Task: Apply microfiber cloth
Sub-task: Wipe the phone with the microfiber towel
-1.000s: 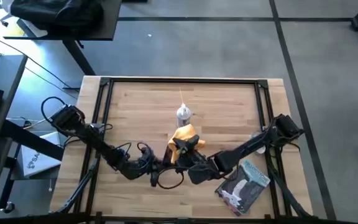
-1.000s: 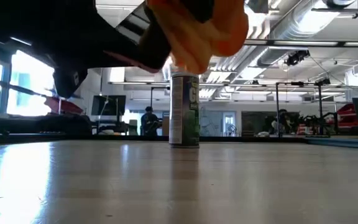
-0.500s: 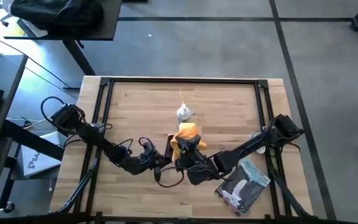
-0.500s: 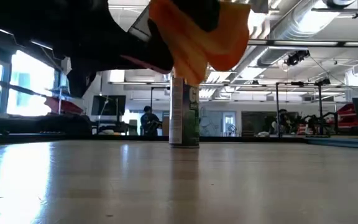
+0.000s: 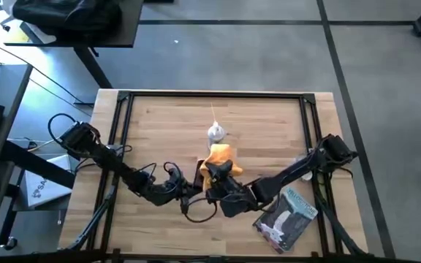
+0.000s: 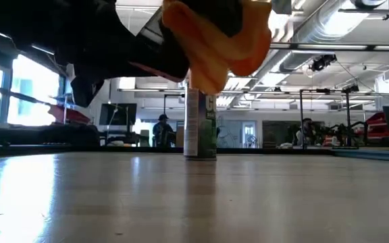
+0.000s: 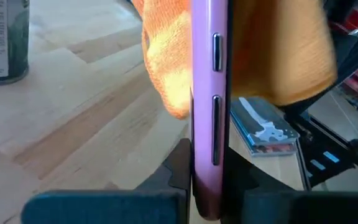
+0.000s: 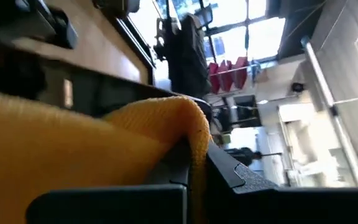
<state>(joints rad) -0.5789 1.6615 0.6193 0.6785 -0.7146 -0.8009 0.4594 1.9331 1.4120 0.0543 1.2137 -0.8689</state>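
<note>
left gripper clamps pink-cased phone edge-up, lifted above table mid-front. right gripper pinches microfiber cloth, pressed against phone face. since a second ago cloth has shifted slightly toward spray can, hangs lower, spread wider on phone; last half second almost unchanged. judgement: wiping underway.

A: In the high view the phone is mostly hidden under the microfiber cloth and the two grippers at centre frame.

B: Yes. In the low view the top edge cuts the cloth, and the spray can top is covered.
</note>
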